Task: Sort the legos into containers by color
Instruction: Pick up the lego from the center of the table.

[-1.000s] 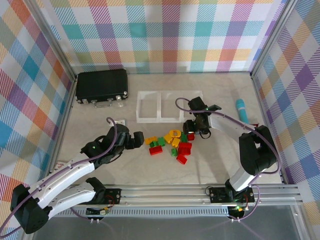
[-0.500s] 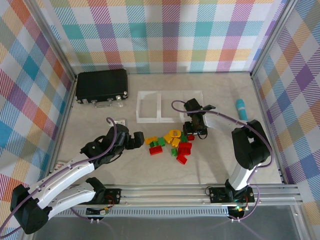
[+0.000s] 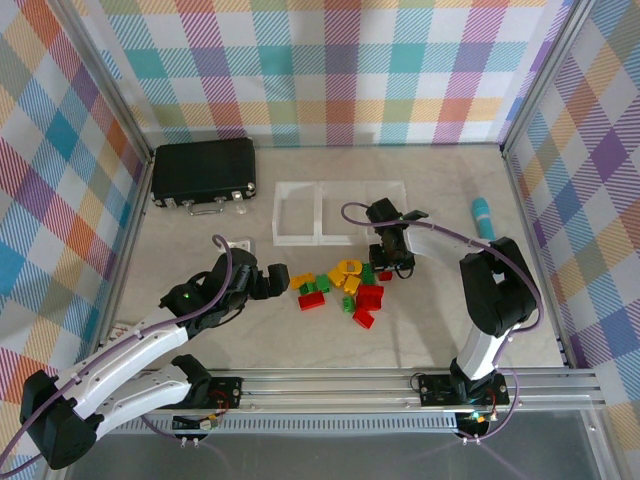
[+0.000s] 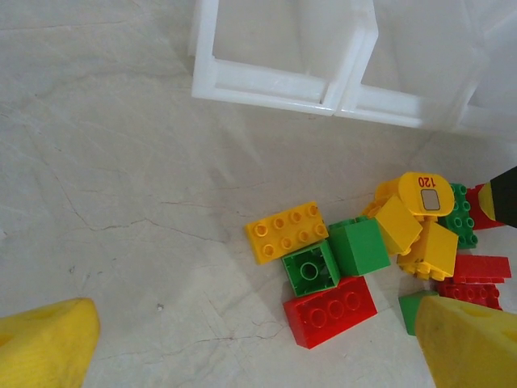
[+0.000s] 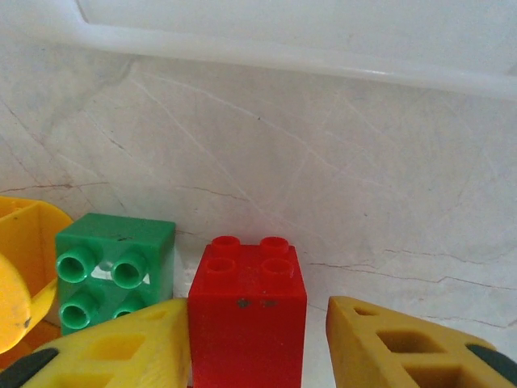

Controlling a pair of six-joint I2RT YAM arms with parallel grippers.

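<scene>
Legos (image 3: 370,296) partly behind right pincer (image 3: 391,264)

The left arm (image 3: 120,350) stretches from its base at the near-left corner, running low and diagonally toward the middle of the table, with its elbow bent and its wrist angled down. The left gripper (image 3: 277,278) points to the right, its yellow fingers (image 4: 44,343) spread wide at the two lower corners of its wrist view. The right arm (image 3: 495,290) rises from its base, folds sharply at the elbow and reaches left and slightly away. The right gripper (image 3: 385,266) points down at the table, its yellow fingers (image 5: 404,347) parted with a clear gap between them.
</scene>
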